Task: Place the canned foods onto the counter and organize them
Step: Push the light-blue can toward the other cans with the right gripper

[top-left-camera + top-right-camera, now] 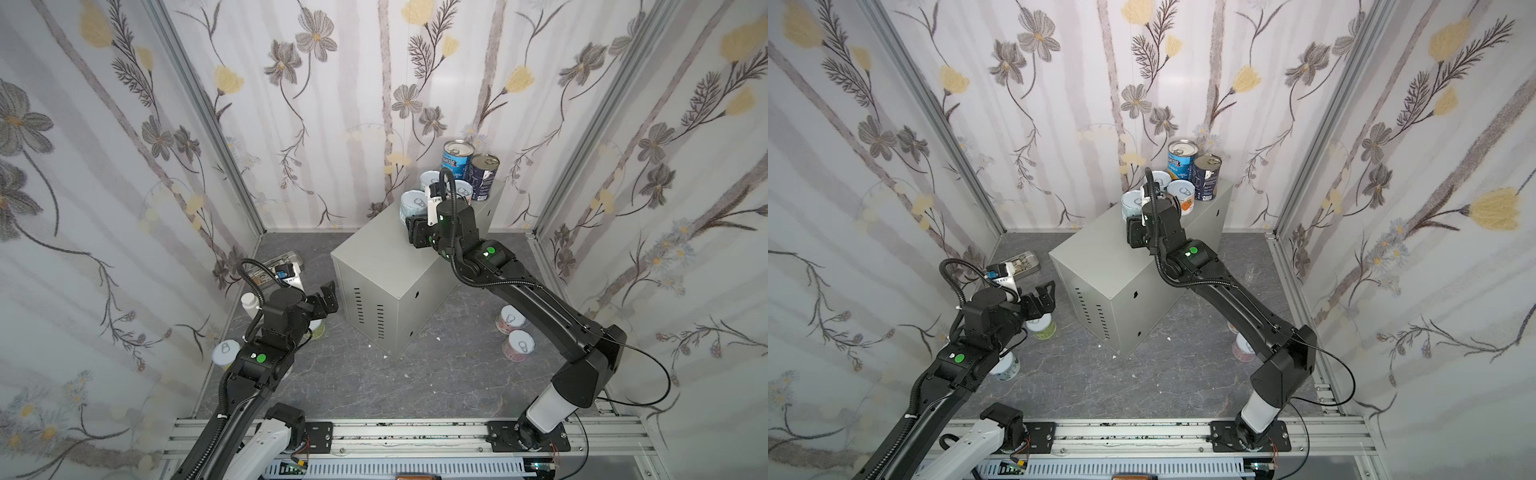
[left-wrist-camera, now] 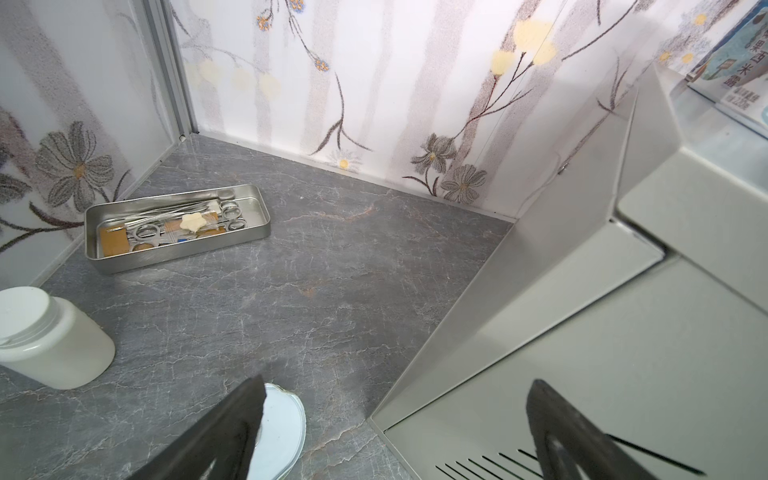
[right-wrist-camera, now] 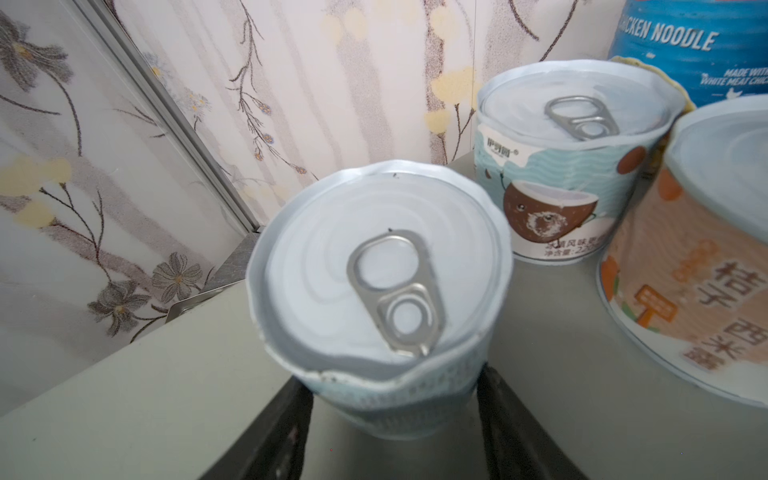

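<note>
Right gripper (image 3: 395,380), cropped, flanks can (image 3: 382,291).

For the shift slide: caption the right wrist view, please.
Right gripper fingers flank a pale blue pull-tab can standing on the grey counter, beside a coconut can and an orange can.

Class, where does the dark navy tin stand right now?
In both top views the dark navy tin stands upright at the far end of the counter, just right of the blue Progresso tin.

Floral-papered walls (image 1: 332,83) enclose a grey marble-veined floor (image 1: 353,386).
</note>
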Robot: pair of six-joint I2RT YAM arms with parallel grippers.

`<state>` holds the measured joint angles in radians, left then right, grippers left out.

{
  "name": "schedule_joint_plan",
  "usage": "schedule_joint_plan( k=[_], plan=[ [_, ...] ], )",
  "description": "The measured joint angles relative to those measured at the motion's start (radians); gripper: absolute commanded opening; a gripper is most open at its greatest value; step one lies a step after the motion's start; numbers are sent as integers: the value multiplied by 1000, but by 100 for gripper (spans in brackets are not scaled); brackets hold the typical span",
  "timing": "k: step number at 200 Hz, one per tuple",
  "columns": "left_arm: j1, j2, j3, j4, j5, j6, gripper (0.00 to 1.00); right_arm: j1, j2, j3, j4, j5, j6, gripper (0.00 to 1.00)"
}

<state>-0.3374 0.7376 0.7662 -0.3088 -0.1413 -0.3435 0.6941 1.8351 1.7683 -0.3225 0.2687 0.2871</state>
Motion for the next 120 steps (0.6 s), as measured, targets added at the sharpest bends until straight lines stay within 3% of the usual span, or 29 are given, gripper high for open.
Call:
schedule_joint_plan(
  k=[120],
  plan=[
    [5, 15, -4, 8, 3, 0, 100, -18, 18, 43, -45, 26, -8, 71]
  ],
)
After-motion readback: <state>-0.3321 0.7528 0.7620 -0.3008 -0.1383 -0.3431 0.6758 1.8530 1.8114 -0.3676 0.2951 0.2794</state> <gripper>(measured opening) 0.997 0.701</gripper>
